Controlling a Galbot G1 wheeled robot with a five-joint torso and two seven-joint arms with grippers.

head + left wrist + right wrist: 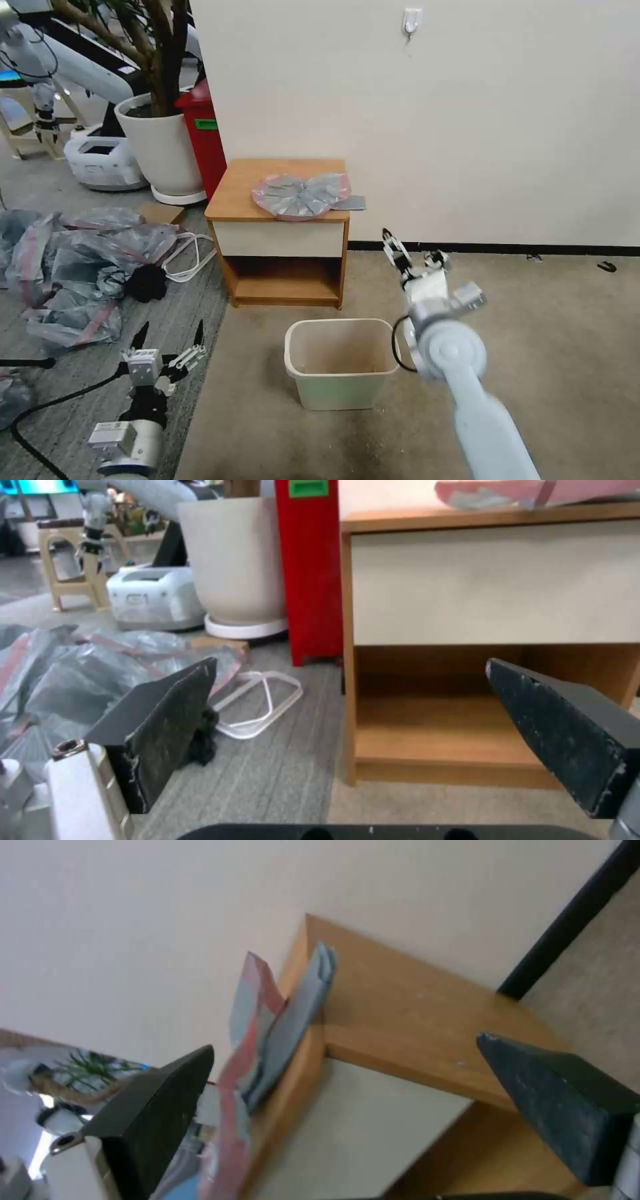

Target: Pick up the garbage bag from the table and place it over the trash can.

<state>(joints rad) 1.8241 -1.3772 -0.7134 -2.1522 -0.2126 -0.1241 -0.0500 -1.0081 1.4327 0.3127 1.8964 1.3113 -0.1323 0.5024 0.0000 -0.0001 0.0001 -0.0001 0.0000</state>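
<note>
Success means steering the right gripper [415, 257], jaws spread and empty, squarely onto the crinkled grey-pink plastic garbage bag's [301, 195] overhanging edge on the orange-brown wooden table [240, 190], while the left gripper [169, 341] hangs low, also spread.

One table [235, 193]: one drawer front, one open lower shelf. One bag [301, 195] lies on its top, a grey flap overhanging the right edge. One trash can [340, 363] stands on the carpet before the table. One red bin [203, 137] stands between pot and table. One white plant pot [160, 147], holding one plant. One heap of grey-pink bags [73, 267] lies on the floor at left; the number in it cannot be told. One white loop [190, 257] lies beside the heap. Two grippers: left gripper [168, 337], right gripper [410, 253], two fingers each, spread apart. One wall hook [412, 21].
</note>
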